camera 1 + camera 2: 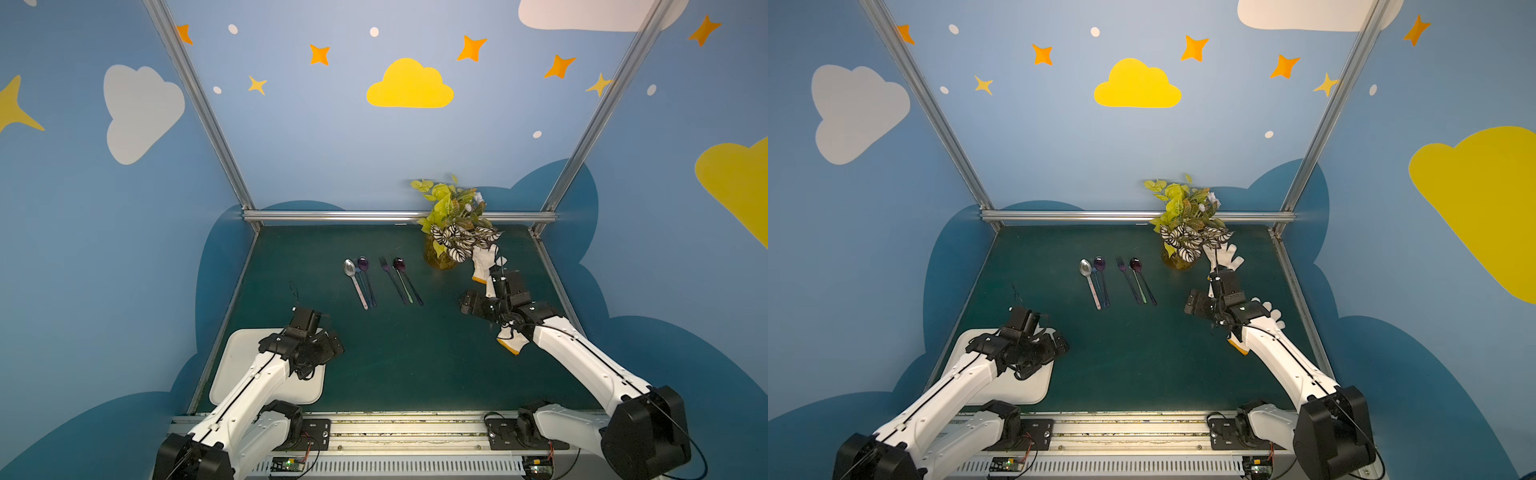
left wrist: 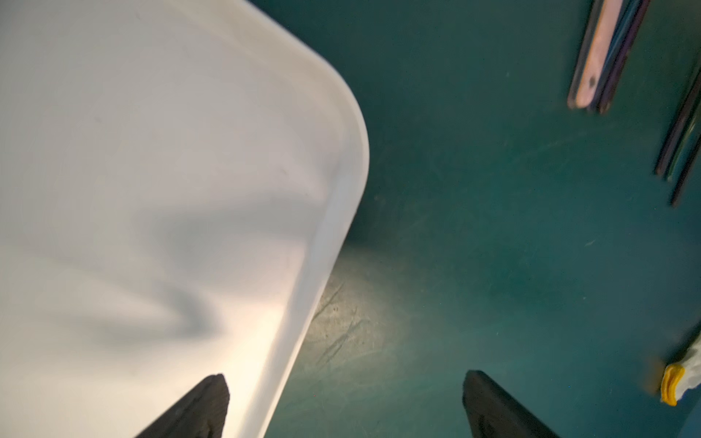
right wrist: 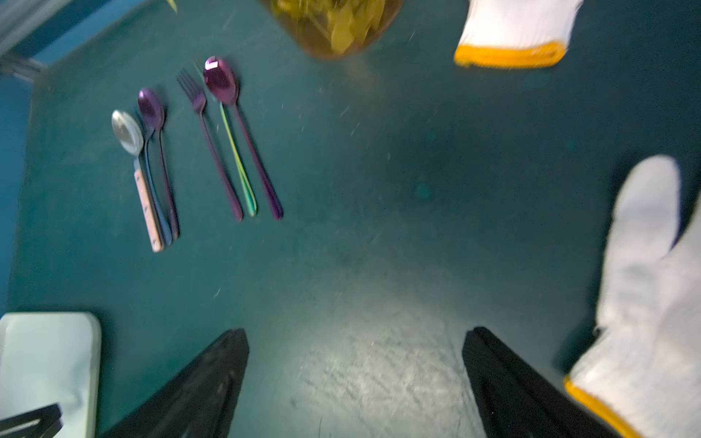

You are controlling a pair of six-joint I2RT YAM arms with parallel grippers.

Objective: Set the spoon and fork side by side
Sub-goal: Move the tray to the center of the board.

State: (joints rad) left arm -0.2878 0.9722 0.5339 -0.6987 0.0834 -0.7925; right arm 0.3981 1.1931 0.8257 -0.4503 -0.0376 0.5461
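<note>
Looks pretty much done from here; the purple fork (image 3: 195,96) and a purple spoon (image 3: 220,81) lie close and parallel on the table (image 1: 415,365), heads toward the back wall, with a green handle (image 3: 239,170) squeezed between them; just left of them sit 3 more pieces: a silver spoon (image 3: 127,132), a second purple spoon (image 3: 151,108) and a blue piece (image 3: 160,216) in the middle.

Your left gripper (image 2: 345,375) is spread wide and empty over the corner of the white tray (image 2: 151,151); your right gripper (image 3: 356,330) is wide too, holding nothing, beside a white glove (image 3: 645,284); I'd guess little or nothing is left.

The green and blue pieces' heads are mostly tucked under their neighbours, so you can't tell fork from spoon; both wrist views are smeared.
</note>
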